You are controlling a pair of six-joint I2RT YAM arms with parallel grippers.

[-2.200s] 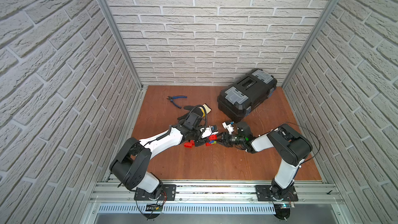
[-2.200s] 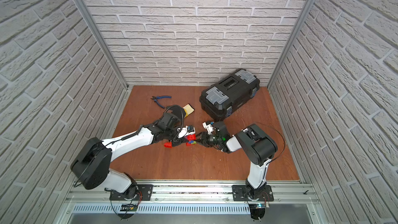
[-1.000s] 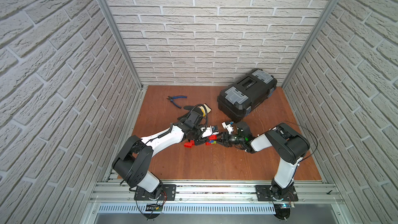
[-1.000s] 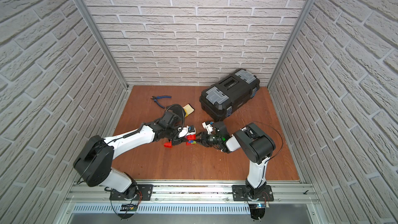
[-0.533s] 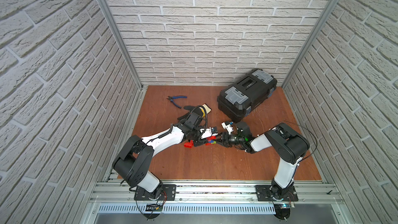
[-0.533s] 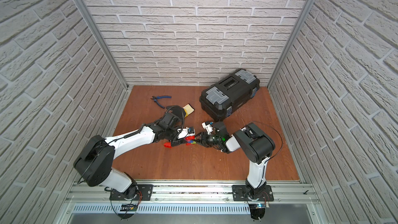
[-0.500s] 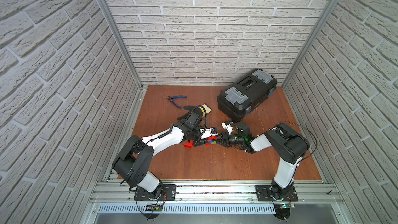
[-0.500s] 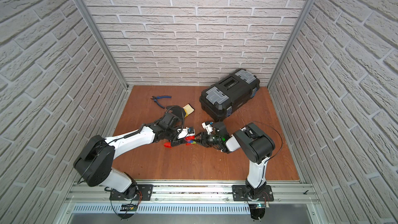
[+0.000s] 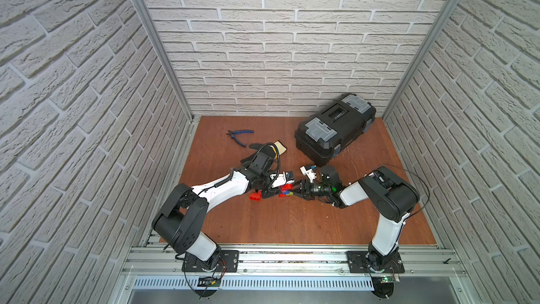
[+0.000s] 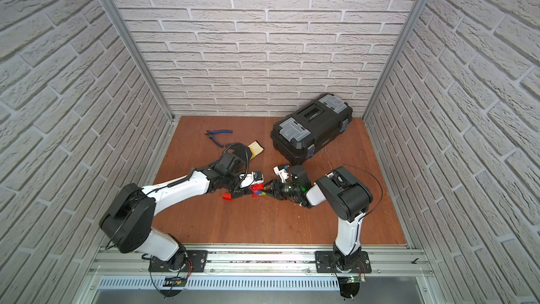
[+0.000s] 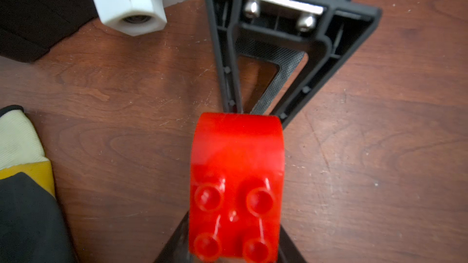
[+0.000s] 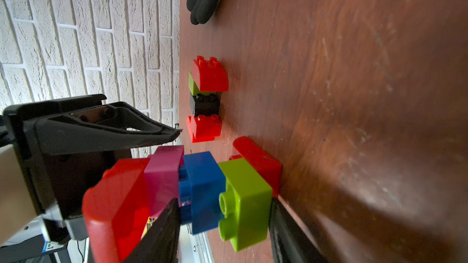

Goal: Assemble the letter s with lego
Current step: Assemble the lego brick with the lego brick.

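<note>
Lego stack (image 12: 202, 185) sits on the table (image 9: 263, 223) in front of the toolbox (image 9: 336, 130), off that box's left end, where both arms meet. The right gripper (image 12: 222, 199) is clenched across the stack's blue and lime green bricks, 1 finger on each side. A pink brick adjoins the blue one, and a red curved brick (image 11: 235, 173) with 4 studs abuts the pink. The red brick at the opposite end rests against the table. The left gripper (image 9: 273, 193) straddles the red curved brick, but whether its jaws clamp it or merely flank it cannot be told. A row of 4 loose bricks (image 12: 205, 104), red, lime, black and red, lies farther from the toolbox than the stack. A glove (image 9: 280, 147) and pliers (image 9: 239, 137) lie left of the toolbox.
</note>
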